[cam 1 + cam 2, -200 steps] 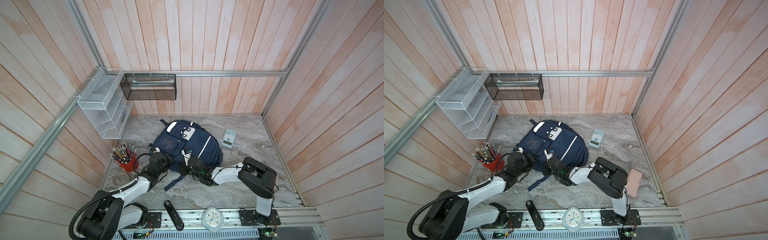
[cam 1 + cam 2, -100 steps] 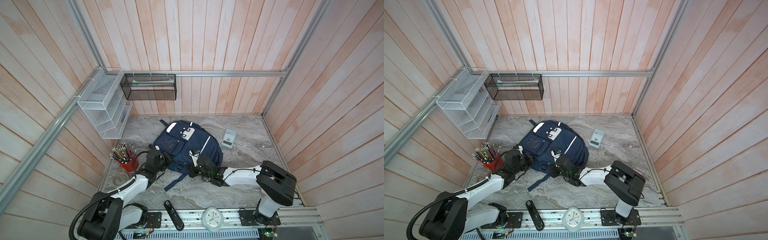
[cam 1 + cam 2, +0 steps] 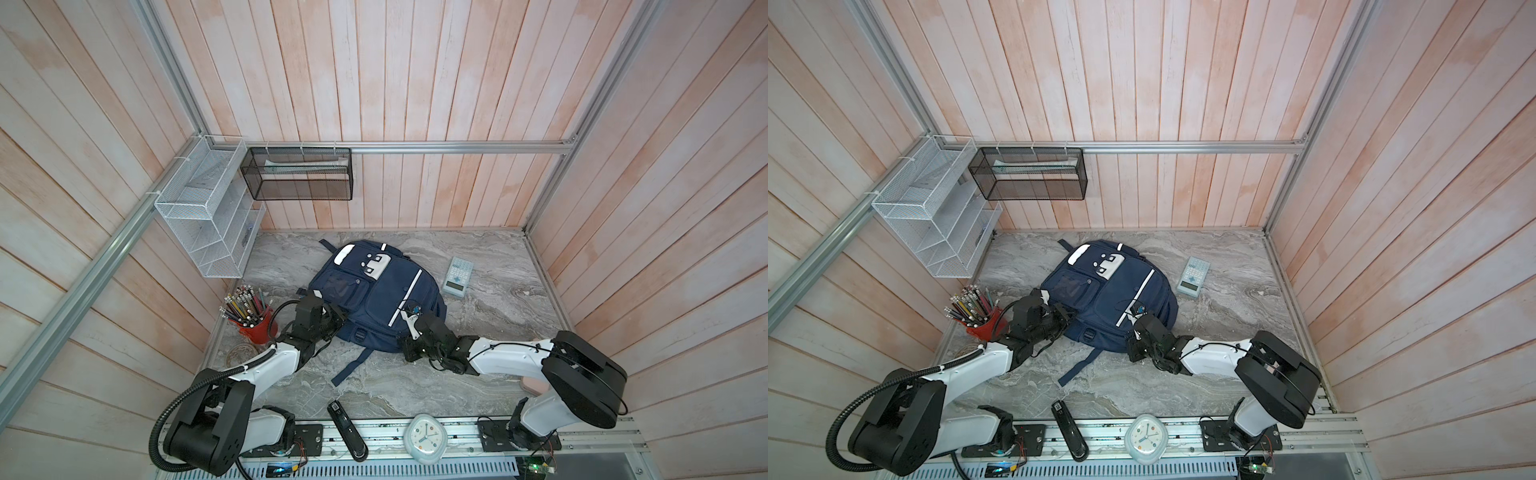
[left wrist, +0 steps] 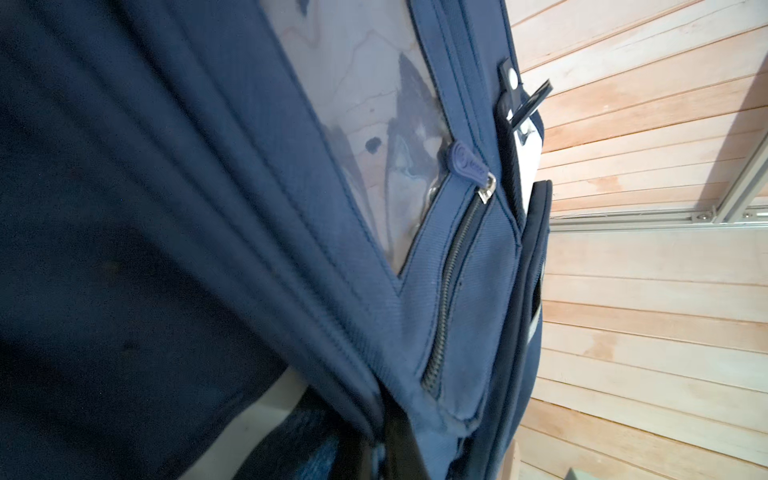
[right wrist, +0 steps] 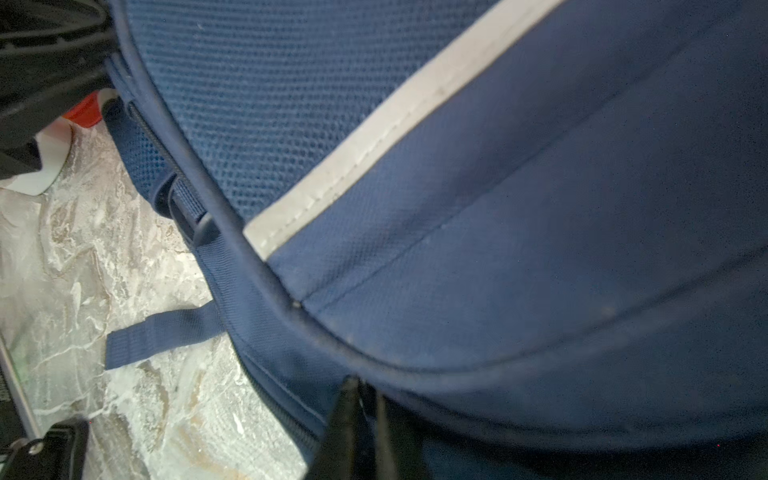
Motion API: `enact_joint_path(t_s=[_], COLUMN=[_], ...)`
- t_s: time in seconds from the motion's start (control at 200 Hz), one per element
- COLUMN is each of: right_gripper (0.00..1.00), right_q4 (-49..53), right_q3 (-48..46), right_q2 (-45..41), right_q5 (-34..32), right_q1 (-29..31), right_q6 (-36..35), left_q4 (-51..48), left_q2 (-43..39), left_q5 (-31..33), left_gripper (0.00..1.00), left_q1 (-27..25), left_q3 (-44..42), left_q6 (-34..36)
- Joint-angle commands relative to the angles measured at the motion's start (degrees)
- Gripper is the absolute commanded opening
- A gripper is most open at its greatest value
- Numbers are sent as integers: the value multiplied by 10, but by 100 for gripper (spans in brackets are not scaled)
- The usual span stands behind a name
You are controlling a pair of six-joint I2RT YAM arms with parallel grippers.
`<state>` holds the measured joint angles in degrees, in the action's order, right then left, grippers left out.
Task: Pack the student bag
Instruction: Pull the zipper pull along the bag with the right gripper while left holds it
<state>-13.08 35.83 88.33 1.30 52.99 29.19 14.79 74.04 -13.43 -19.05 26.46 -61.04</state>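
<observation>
The student bag (image 3: 374, 291), a large navy-blue striped fabric backpack, lies mid-frame on the grey marbled table (image 3: 490, 328). The left hand (image 3: 334, 321) pinches its lower-left edge; whether the right hand (image 3: 409, 326) grips, I cannot tell. A pale-blue calculator (image 3: 456, 276) lies outside it, upper right: packing seems barely begun.

Marble tabletop (image 3: 498, 328), wood-plank walls all round. Pale calculator (image 3: 457, 276) lies flat at far right, keys up. On my left, red cup (image 3: 257, 330) bristles with pencils; clear glass dish (image 3: 240, 354) just beside it, nearer front. White wire rack (image 3: 208, 216) hangs on left wall, black mesh basket (image 3: 299, 180) on back rail next to it. Front edge: black stapler (image 3: 347, 430), white clock (image 3: 425, 437), apart.
</observation>
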Motion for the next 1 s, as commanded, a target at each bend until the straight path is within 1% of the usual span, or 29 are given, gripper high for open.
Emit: enact_joint_path(t_s=[0.0, 0.05, 0.115, 0.185, 0.255, 0.32, 0.4, 0.455, 0.52, 0.57, 0.685, 0.745, 0.84, 0.895, 0.93, 0.955, 0.995], right_gripper=[35, 37, 36, 24, 8, 0, 0, 0, 0, 0, 0, 0, 0, 0, 0, 0, 0], right_q4=[8, 17, 16, 12, 24, 38, 56, 82, 123, 144, 188, 212, 226, 218, 213, 210, 204], right_q3=[18, 30, 38, 46, 51, 43, 26, 16, 7, -4, -23, -25, -26, -19, -8, 3, 27], right_q2=[29, 42, 56, 69, 70, 59, 32, 11, -12, -28, -58, -66, -80, -84, -81, -77, -65], right_q5=[-9, -26, -34, -41, -50, -64, -63, -64, -67, -57, -56, -56, -37, 1, 21, 28, 36], right_q1=[3, 3, 0, 0, 2, 1, 0, -2, -11, -21, -50, -69, -84, -82, -70, -59, -32], right_q6=[-4, -4, -4, -1, 2, 6, 0, -5, -8, -18, -27, -33, -45, -56, -55, -53, -51], left_q4=[31, 33, 32, 28, 17, 9, 8, -2, -47, -60, -52, -49, -42, -27, -20, -12, 4], left_q2=[10, 12, 10, 7, 2, -1, 2, 3, -5, -8, 8, 23, 53, 72, 84, 92, 99], left_q5=[2, 0, 1, 5, 13, 19, 17, 18, 53, 71, 51, 53, 50, 45, 38, 26, 2], left_gripper=[0, 0, 0, 0, 0, 0, 0, 0, 0, 0, 0, 0, 0, 0, 0, 5, 17], left_q1=[-20, -20, -20, -20, -19, -13, 7, 21, 23, 28, 61, 70, 81, 82, 85, 88, 97], left_q3=[2, 1, -1, -1, 3, 6, 9, 20, 47, 58, 74, 87, 110, 123, 135, 143, 155], left_q6=[0, -1, -2, -1, 8, 16, 28, 53, 92, 104, 114, 124, 134, 144, 150, 158, 166])
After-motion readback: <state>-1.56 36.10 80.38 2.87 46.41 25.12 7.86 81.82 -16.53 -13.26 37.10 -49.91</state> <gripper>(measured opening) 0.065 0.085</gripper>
